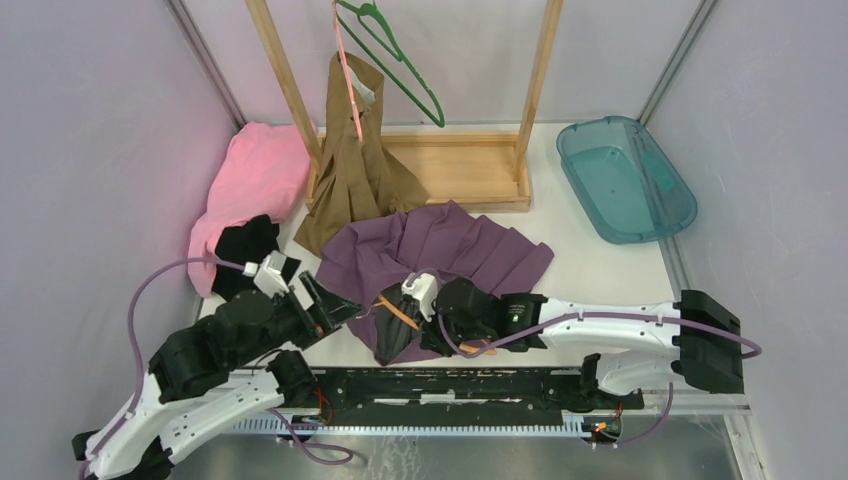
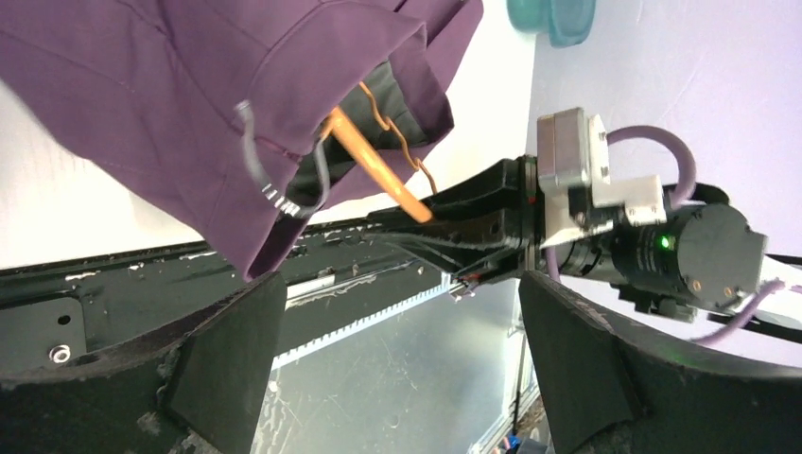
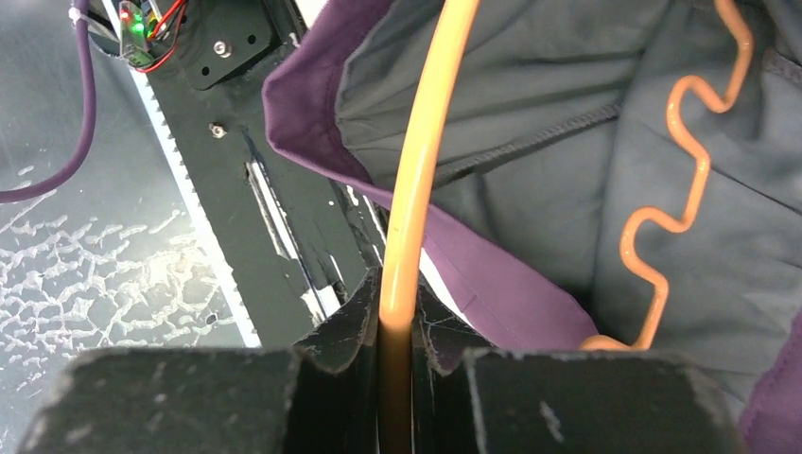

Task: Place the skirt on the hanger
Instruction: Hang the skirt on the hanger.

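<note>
Pale lilac walls (image 1: 90, 120) enclose a white table (image 1: 600, 270), with a wooden rack (image 1: 470, 170) standing at the back.

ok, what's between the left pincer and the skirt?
The hanger's metal hook: the black rail and grey surface show behind the gap, left wrist view. Left pincer open, skirt close.

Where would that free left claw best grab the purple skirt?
Probably the waistband rim of the purple skirt, approached from the left by the open left gripper. That rim sits raised and gaping around the orange hanger that the right gripper pinches, so one finger could slip inside, one outside.
</note>
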